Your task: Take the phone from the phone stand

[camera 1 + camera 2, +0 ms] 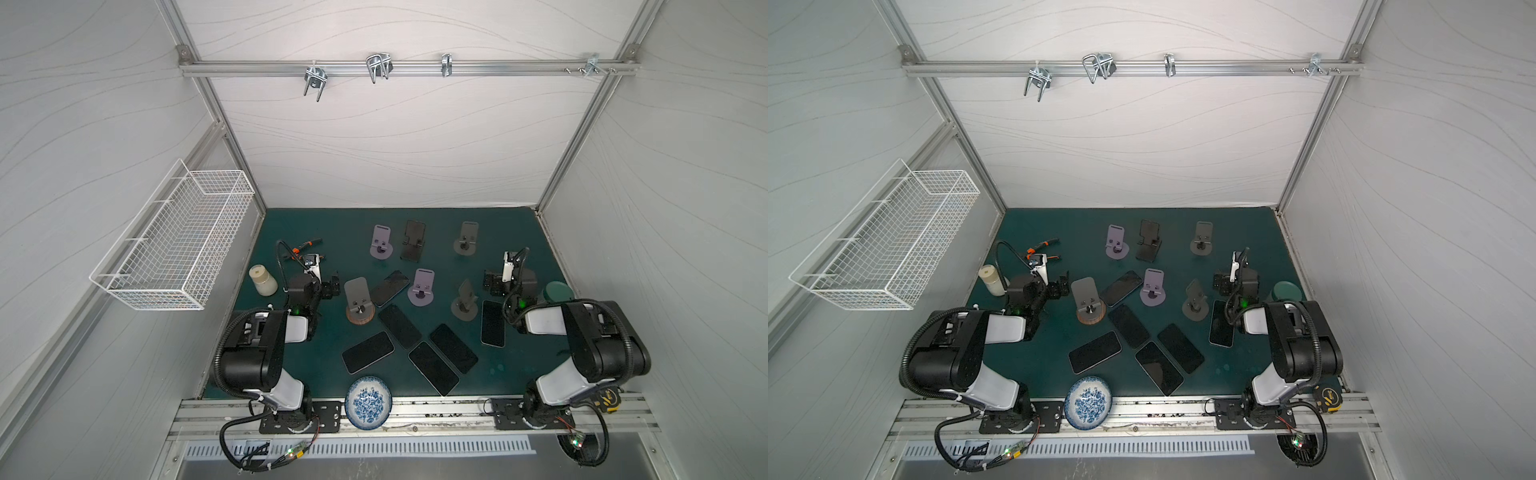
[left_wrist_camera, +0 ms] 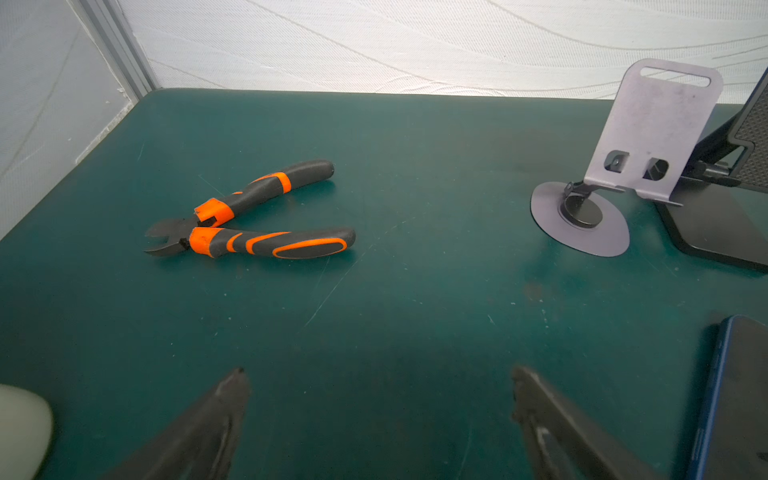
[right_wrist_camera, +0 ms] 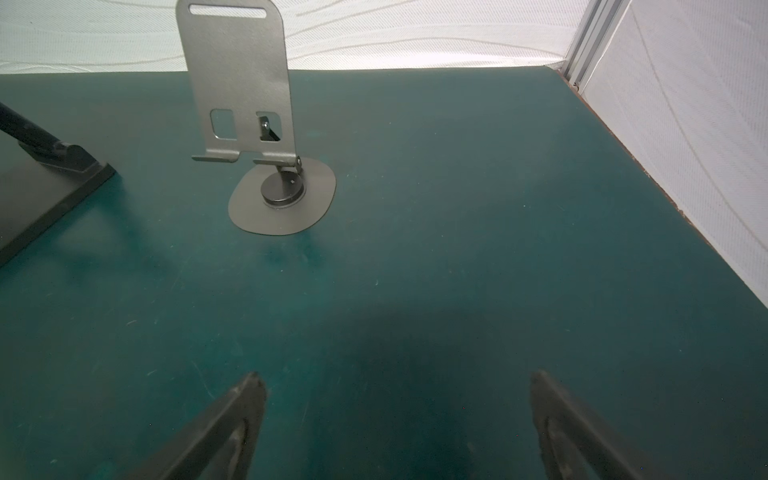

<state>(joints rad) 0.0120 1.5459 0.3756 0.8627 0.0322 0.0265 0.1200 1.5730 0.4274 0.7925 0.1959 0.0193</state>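
In both top views the left arm sits folded at the lower left of the frame, elbow raised and forearm reaching up the picture. Its left gripper is low over the green mat, near a cream cup. The right arm mirrors it at the lower right, with the right gripper low beside a round green object. Six dark phones lie in mid-frame. One phone rests between a grey stand on a wooden base and a purple stand; I cannot tell whether it leans on either

In the left wrist view the left arm's fingers stand wide apart at the bottom of the frame, with only bare mat between them. Orange-handled pliers lie centre left, a pale stand stands upper right, and that blue-edged phone fills the lower right corner

In the right wrist view the fingers are likewise spread wide, gripping nothing. A dark grey stand stands upper left, and a black stand base cuts the left edge
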